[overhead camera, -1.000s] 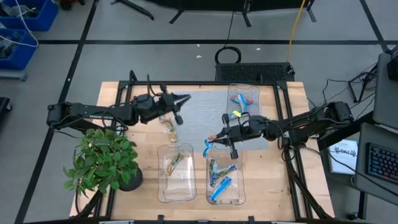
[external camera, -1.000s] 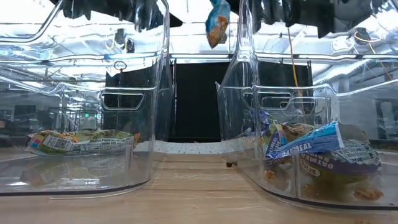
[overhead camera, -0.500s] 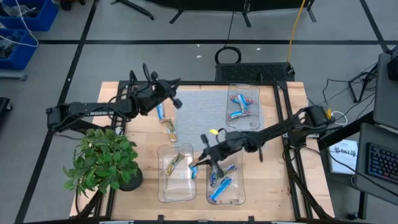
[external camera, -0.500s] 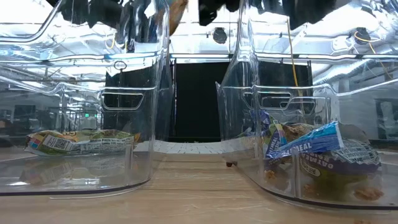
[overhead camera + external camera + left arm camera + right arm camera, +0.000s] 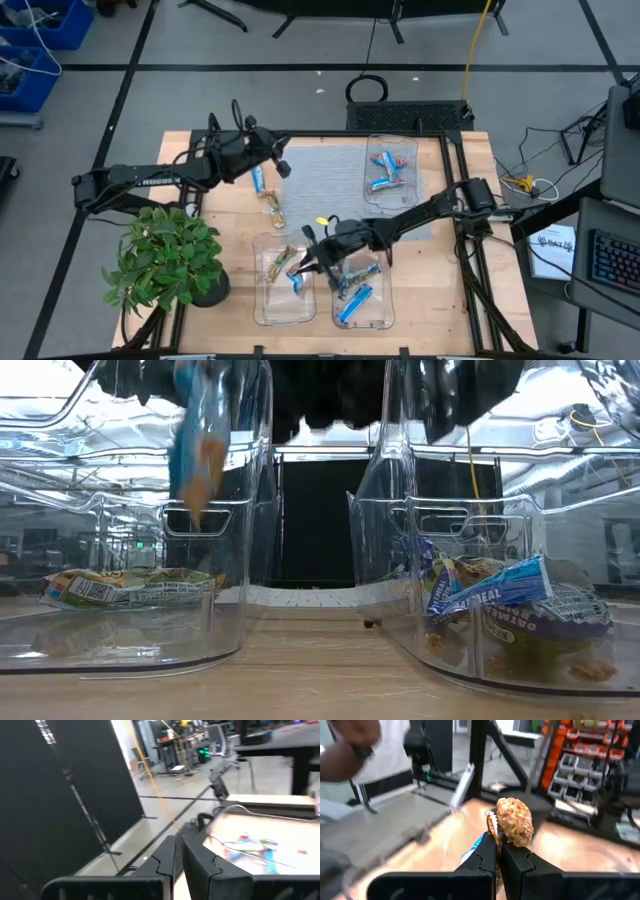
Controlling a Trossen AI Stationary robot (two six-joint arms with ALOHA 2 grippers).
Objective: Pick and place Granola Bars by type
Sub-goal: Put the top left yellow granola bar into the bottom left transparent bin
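Lower centre of the high view, the right gripper (image 5: 303,268) has its fingers clamped on a blue granola bar (image 5: 195,445) above the left tray (image 5: 262,308); the left gripper (image 5: 283,165), upper left, has fingers together.

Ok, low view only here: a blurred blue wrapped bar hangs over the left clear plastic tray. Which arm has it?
Observer: The right gripper. From above, its arm reaches across to the left-hand clear plastic tray.
Operator: Is the bar actually clamped?
Observer: Yes. Its wrist view shows the fingers shut on the blue wrapped granola bar.
Operator: And the left arm?
Observer: The left gripper is shut and empty at the table's back left, beside a blue bar lying on the wood.
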